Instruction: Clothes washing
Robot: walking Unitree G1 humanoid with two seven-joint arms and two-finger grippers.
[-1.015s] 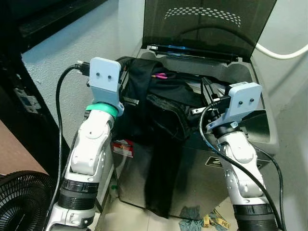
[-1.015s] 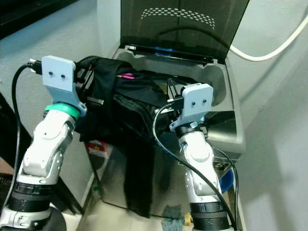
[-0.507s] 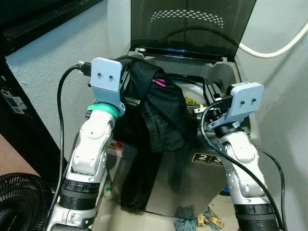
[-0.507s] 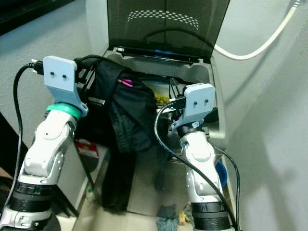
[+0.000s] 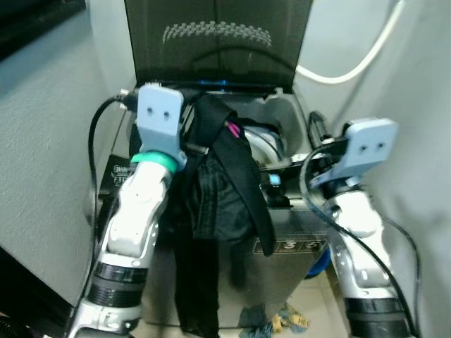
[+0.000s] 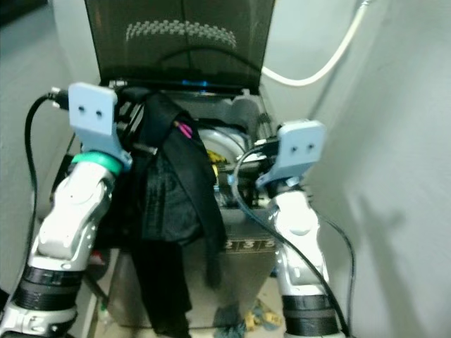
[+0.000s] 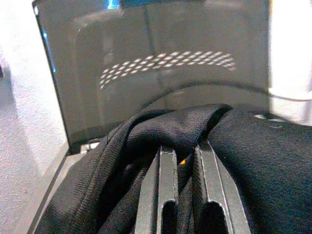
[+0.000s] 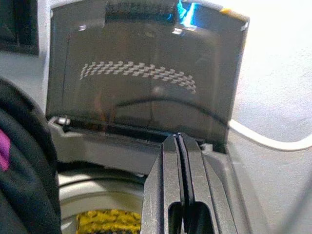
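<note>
A black garment [image 5: 220,201] with a pink tag [image 5: 230,128] hangs from my left gripper [image 7: 184,152], which is shut on it above the left side of the open top-loading washing machine [image 5: 290,118]. The cloth drapes down over the machine's front. In the left wrist view the fabric is bunched over and between the fingers. My right gripper [image 8: 179,140] is shut with nothing in it, held over the machine's right rim. The drum opening [image 5: 266,146] shows beside the garment, with something yellow [image 8: 103,222] inside.
The dark lid [image 5: 218,49] stands upright at the back. A white hose [image 5: 356,60] runs along the right wall. Walls stand close on both sides. Rags [image 5: 271,318] lie on the floor at the machine's foot.
The view has shifted. The garment, earlier spread across the machine's opening, now hangs bunched from my left gripper, and the drum is uncovered. My right gripper stands apart from the cloth.
</note>
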